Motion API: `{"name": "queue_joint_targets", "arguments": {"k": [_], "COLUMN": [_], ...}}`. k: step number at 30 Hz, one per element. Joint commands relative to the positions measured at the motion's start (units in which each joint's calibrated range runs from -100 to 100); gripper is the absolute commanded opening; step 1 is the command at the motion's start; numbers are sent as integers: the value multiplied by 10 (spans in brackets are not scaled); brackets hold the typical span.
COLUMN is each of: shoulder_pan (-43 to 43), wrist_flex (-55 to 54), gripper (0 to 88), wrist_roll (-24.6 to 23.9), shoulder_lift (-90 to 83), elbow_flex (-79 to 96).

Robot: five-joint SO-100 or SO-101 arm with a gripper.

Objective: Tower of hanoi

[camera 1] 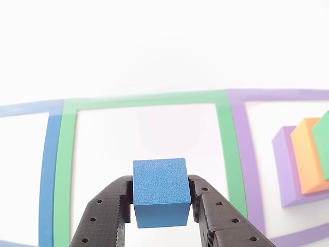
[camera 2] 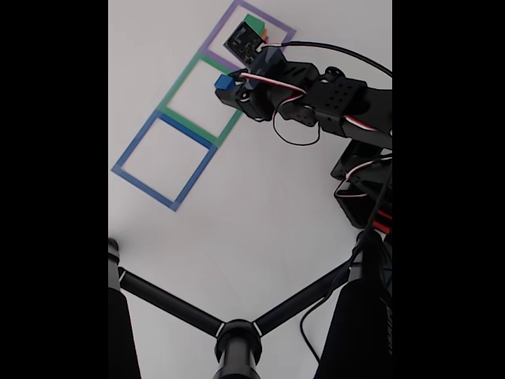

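The smallest piece of the tower of hanoi, a blue cube (camera 1: 160, 191), sits between the two black fingers of my gripper (camera 1: 161, 203), which is shut on it over the green square outline (camera 1: 66, 170). In the fixed view the blue cube (camera 2: 223, 81) shows at the tip of my gripper (camera 2: 227, 87), above the green outline (camera 2: 178, 82). At the right edge of the other view, the purple block (camera 1: 284, 164), the orange block (camera 1: 306, 159) and the green block (camera 1: 322, 146) stand stacked inside the purple outline (camera 1: 248, 149).
A blue square outline (camera 2: 162, 159) lies beside the green one on the white table (camera 2: 260, 221). The black arm body and its cables (camera 2: 339, 103) reach in from the right. A black stand with branching rods (camera 2: 237, 335) crosses the bottom of the fixed view.
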Motion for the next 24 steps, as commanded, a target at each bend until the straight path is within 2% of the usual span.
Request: {"name": "queue_joint_targets", "arguments": {"k": [1,6,15,24], "shoulder_pan": [-6,-12,-26,-22], "wrist_flex": [-185,-273,-291,-356], "gripper": [17,17,20,30], "wrist_roll": [6,6,6,6], "shoulder_lift": [80,136,146,208], "elbow_flex": [28,48,69,72]}}
